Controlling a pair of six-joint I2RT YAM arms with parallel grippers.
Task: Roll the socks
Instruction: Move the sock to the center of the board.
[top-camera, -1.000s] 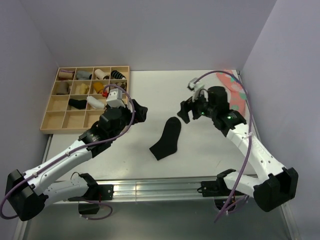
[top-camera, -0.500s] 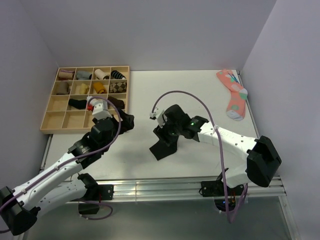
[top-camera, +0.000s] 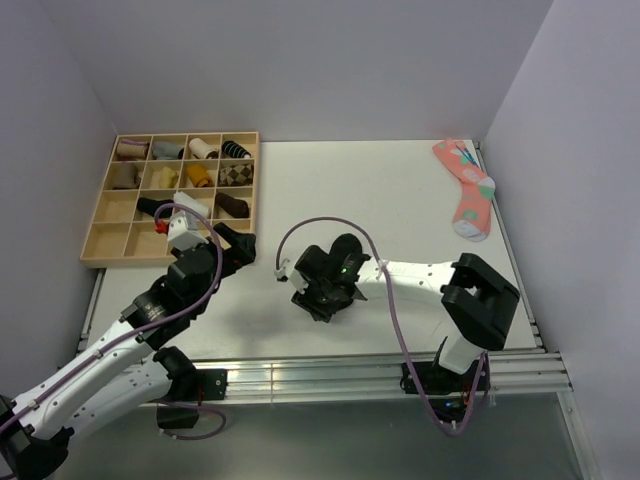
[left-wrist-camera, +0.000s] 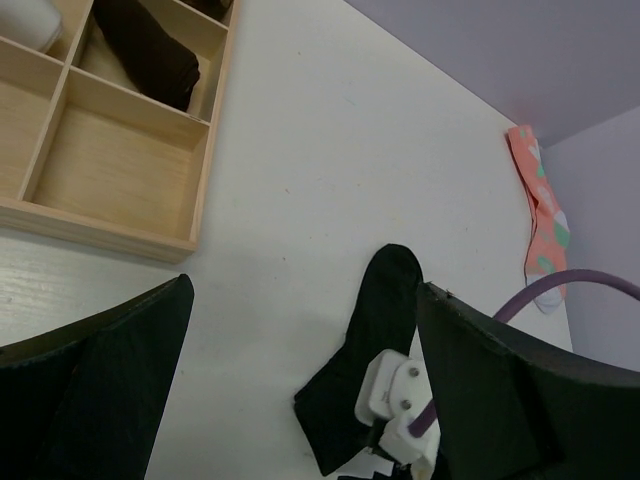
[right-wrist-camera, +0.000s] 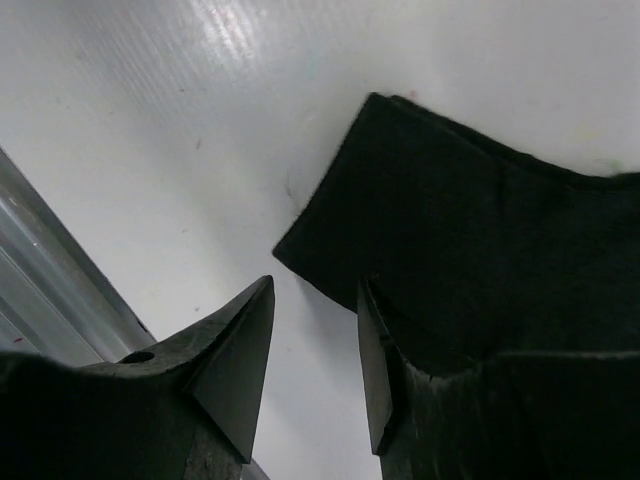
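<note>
A black sock (right-wrist-camera: 470, 220) lies flat on the white table near the front middle. In the top view, most of it (top-camera: 319, 309) is hidden under my right gripper (top-camera: 312, 291). My right gripper (right-wrist-camera: 315, 300) is partly closed and low over the sock's cuff corner, one finger above the fabric and the other above bare table. My left gripper (top-camera: 236, 246) is open and empty, raised to the left of the sock. In the left wrist view the sock (left-wrist-camera: 372, 320) lies between and beyond its fingers (left-wrist-camera: 120, 370). A pink patterned sock (top-camera: 467, 196) lies at the back right.
A wooden tray (top-camera: 110, 235) with several rolled socks in its compartments stands at the back left; its near compartments (left-wrist-camera: 110, 175) hold nothing. The metal rail (top-camera: 330, 375) runs along the table's front edge. A purple cable loops over the right arm.
My right arm has swung from the back right down and forward onto the black sock's cuff end. My left arm has drawn back toward the near left.
</note>
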